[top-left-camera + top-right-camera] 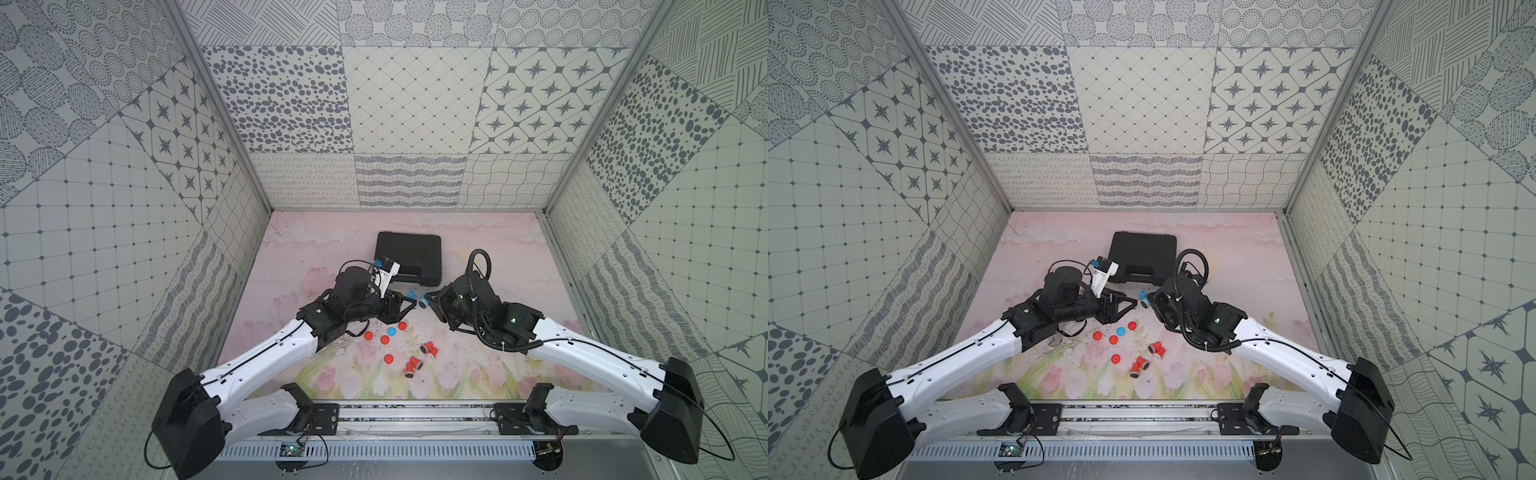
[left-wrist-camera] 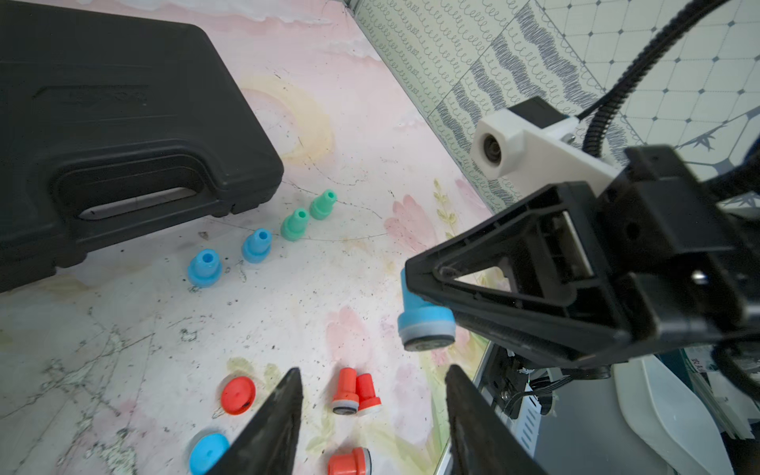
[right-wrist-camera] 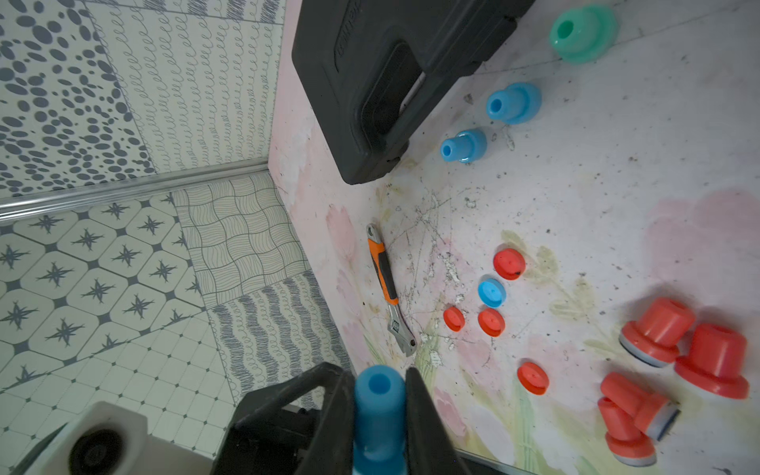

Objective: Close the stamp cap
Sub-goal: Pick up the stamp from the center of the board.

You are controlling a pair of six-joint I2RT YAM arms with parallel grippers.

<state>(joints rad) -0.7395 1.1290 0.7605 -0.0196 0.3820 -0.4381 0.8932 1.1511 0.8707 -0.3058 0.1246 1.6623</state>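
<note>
Right wrist: my right claw (image 3: 380, 376) clamps the blue plastic stamp (image 3: 378, 411); left claw (image 2: 373, 370), apart and empty, should seat the round blue cap (image 3: 492, 293) squarely.

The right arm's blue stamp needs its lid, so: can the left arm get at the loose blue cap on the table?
Probably yes. The left tool is open and empty, close to the blue cap, which nothing covers. The red caps lie close beside it, so finger room looks tight.

blue stamp (image 2: 425, 316), uncapped, dark pad bare, held aloft, blue round cap (image 3: 492, 292) lying flat below
</note>
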